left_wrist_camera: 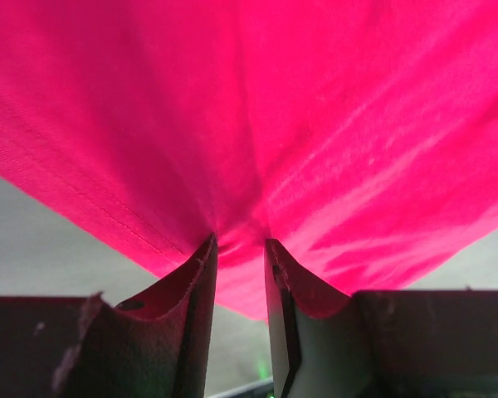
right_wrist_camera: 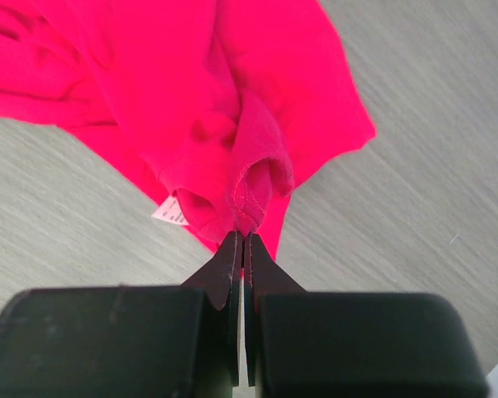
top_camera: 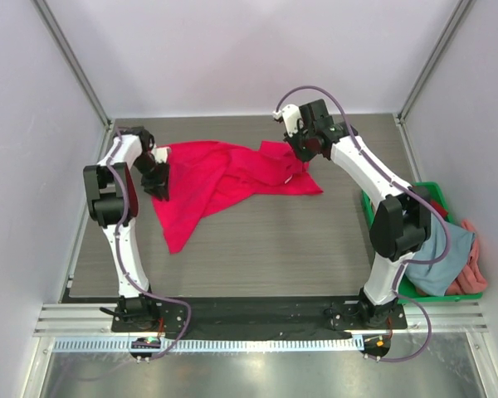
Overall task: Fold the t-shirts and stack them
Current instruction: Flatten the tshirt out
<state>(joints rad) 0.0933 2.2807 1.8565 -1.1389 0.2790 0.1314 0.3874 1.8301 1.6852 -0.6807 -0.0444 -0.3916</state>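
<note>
The left gripper [left_wrist_camera: 239, 253] has its two fingers [left_wrist_camera: 196, 290] closed on a bunched fold of the crimson t-shirt [left_wrist_camera: 257, 108]. A narrow wad of cloth fills the gap between them, and the fabric fans out wide from that pinch. The right gripper [right_wrist_camera: 243, 242] has both fingers pressed flat together, with a stitched hem of the same shirt nipped at their very tips. One white label [right_wrist_camera: 170, 214] lies just left of that pinch. From above, the two grippers stand at opposite ends of the garment, the left at its left edge and the right at its far right part. This is the one shirt on the table [top_camera: 274, 249]. It lies crumpled across the far half of the wood-grain top, with a pointed flap trailing toward the near edge. One green crate [top_camera: 368, 206] sits at the table's right edge, just beside the right arm. It holds three more pieces: a grey-blue shirt [top_camera: 436, 261], a salmon-pink shirt [top_camera: 471, 257] spilling over the outer rim, and a sliver of a red shirt [top_camera: 438, 203] at the far end.
</note>
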